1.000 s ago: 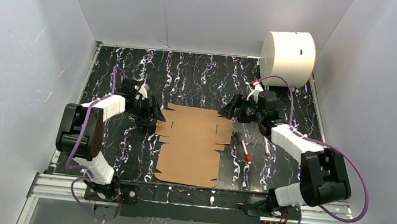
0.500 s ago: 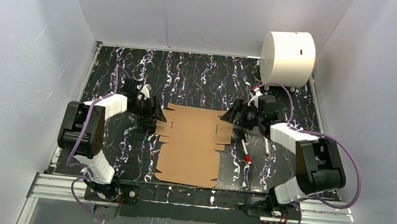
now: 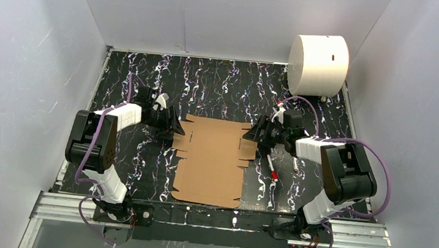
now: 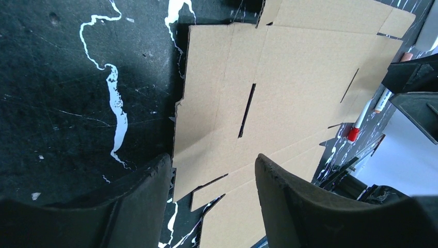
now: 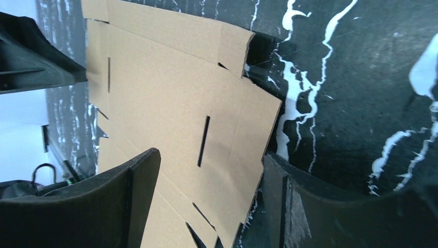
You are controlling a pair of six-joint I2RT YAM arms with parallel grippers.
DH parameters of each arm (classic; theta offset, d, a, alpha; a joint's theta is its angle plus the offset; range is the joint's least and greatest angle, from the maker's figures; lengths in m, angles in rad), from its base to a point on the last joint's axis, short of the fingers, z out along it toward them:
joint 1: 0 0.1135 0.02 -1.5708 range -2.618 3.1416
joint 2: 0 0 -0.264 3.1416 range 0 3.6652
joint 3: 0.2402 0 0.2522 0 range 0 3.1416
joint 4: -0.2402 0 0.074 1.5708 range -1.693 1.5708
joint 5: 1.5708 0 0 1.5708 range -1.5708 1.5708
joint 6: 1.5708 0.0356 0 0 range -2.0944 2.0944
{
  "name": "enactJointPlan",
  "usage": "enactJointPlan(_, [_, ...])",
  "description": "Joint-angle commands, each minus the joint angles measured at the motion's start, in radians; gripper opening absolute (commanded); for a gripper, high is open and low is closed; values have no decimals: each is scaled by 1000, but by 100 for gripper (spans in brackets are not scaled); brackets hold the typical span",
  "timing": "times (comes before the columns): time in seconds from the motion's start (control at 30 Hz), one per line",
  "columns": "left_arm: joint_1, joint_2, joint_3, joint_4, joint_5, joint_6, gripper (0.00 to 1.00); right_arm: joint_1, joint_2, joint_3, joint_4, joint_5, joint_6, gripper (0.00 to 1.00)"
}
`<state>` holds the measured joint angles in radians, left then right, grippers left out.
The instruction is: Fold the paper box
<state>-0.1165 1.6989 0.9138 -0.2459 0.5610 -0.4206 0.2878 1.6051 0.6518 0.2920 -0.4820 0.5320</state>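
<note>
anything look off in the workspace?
A red-capped marker and a second marker lie loose on the table just right of the paper box, by the right claw: stray clutter for folding. Box lies flat, no visible damage.

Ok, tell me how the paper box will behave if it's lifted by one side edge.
The paper box looks thin and lies flat, so it is probably light and may slide when pushed. Its crease lines and slots suggest it will likely bend there rather than lift stiffly.
</note>
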Motion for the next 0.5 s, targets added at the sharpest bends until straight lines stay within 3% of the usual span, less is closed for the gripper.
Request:
enactJointPlan(0.0, [-12,28,0,-33,15,2,58,-1,47,-32,68,-83,25,76])
enactJointPlan(0.23, [-29,-4,0,-21,23,-18,52,3,50,6,50,-122,18,52])
enactJointPlan(0.47, [-98,-48,36,-48,-90,-16,47,24,39,69,-33,-98,-4,35])
